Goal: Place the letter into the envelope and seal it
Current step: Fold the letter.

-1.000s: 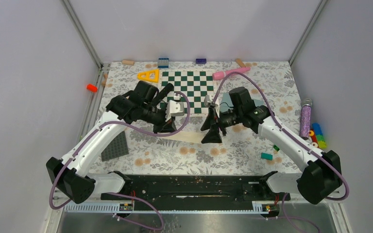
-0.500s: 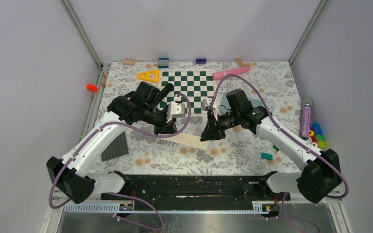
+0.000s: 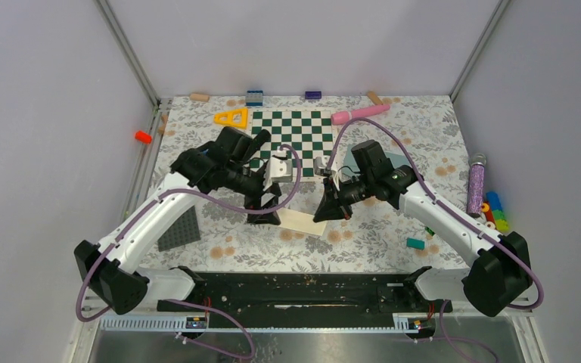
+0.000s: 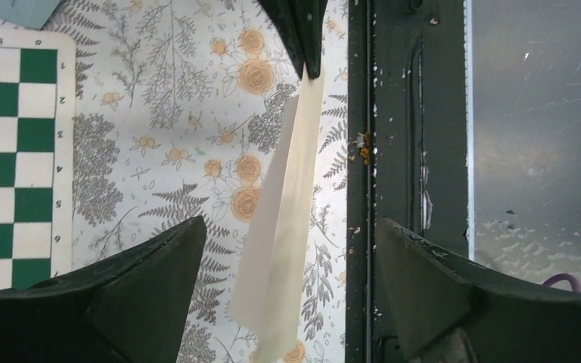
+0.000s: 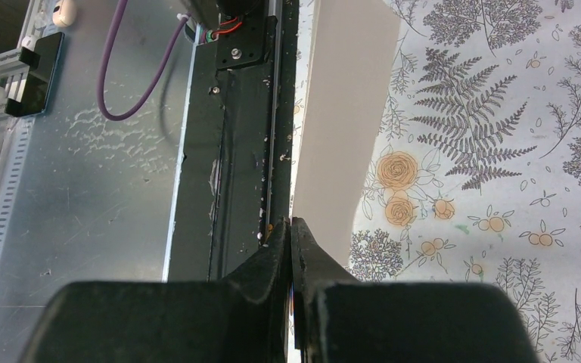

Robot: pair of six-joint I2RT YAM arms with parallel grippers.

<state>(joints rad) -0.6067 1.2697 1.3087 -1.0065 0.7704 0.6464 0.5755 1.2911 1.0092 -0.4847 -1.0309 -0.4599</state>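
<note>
Handover step: letter (image 5: 340, 151) is pinched at one end by right gripper (image 5: 291, 227); left gripper (image 4: 289, 227) is spread, clear of it. Next, letter must be carried to envelope (image 4: 15, 9), right of worktop centre

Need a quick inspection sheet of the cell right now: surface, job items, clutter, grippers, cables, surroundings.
Surface: floral mat, lying flat.
Job's things: letter pinched at one end, not in the envelope; envelope flat beside the chessboard, mostly out of view.
Clutter: yellow triangle, pink marker, grey baseplate, glitter tube, all away from the letter.
Grippers: left gripper open, straddling the letter without touching; right gripper shut on the letter's end.
Cables: purple cables loop off both arms; no snag seen.
Surroundings: plain grey walls; orange peg off the mat.
</note>
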